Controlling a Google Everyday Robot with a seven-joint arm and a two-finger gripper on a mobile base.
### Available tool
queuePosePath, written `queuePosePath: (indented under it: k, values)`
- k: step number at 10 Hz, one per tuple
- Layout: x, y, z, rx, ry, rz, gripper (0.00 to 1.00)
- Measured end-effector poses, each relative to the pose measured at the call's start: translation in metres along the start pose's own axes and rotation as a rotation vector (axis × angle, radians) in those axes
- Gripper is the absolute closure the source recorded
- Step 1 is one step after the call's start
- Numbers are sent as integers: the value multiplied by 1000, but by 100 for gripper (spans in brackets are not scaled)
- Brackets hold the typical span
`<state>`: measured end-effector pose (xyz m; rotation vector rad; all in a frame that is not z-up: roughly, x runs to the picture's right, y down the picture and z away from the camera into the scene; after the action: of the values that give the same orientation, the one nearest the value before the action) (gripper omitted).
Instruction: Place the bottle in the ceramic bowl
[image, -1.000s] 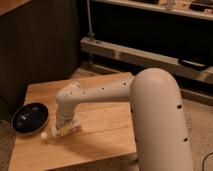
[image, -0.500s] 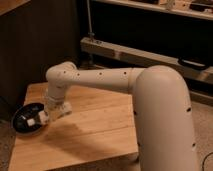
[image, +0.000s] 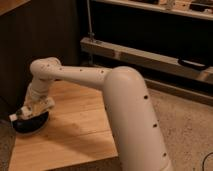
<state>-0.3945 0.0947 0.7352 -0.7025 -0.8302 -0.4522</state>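
My white arm reaches left across the wooden table (image: 75, 131). At the table's left edge, the gripper (image: 31, 111) hangs above the ceramic bowl (image: 27, 128), a dark, shallow, round dish. The gripper is shut on the bottle (image: 18, 116), a small whitish thing that lies sideways and sticks out to the left over the bowl. The arm's wrist hides the bowl's far rim, and I cannot tell whether the bottle touches the bowl.
A dark panel stands behind the table on the left. A low metal rail and shelf (image: 145, 56) run along the back right. Speckled floor (image: 185, 125) lies right of the table. My own arm's thick white link (image: 132, 120) covers the table's right side.
The arm has swung left from the middle of the table to over the bowl, with the bottle still in the gripper. The gripper now sits higher over the bowl.
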Motion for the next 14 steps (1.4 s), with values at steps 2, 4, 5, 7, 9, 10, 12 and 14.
queuePosePath:
  k: [2,4,5,7,9,10,12,14]
  values:
    - [-23,-9,42,-38,-38,-58,100]
    - [-34,-4,67,-66,-61,-96,96]
    - [-33,-4,66,-64,-61,-96,96]
    - [-33,-4,66,-64,-60,-94,96]
    - [-34,-4,67,-65,-61,-96,97]
    - [-33,-4,66,-64,-60,-95,99]
    - [-33,-4,66,-65,-61,-96,92]
    - [-33,-4,66,-65,-61,-96,70]
